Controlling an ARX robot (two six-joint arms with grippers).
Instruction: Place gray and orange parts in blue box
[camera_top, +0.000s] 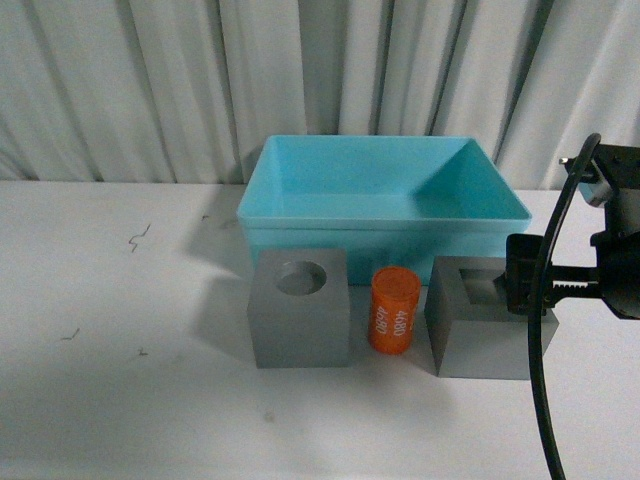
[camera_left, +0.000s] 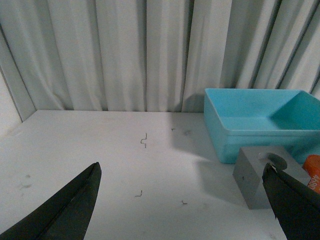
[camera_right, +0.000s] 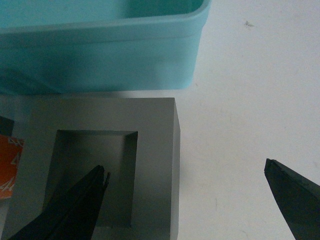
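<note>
The turquoise blue box (camera_top: 380, 222) stands at the back of the white table. In front of it sit, in a row, a gray cube with a round hole (camera_top: 300, 315), an orange cylinder (camera_top: 393, 310) and a gray cube with a rectangular hole (camera_top: 470, 340). My right gripper (camera_top: 520, 280) is open over that last cube. In the right wrist view the right gripper (camera_right: 186, 167) straddles the wall of the cube (camera_right: 155, 150), one finger over the hole and the other over bare table. My left gripper (camera_left: 181, 170) hangs open above the table, left of the round-hole cube (camera_left: 252, 182).
A pleated white curtain (camera_top: 150, 90) closes off the back. The table (camera_top: 120, 300) carries a few small dark marks. A black cable (camera_top: 540, 390) hangs from the right arm at the front right. The left wrist view shows a wall edge (camera_left: 12, 95) at the table's far left.
</note>
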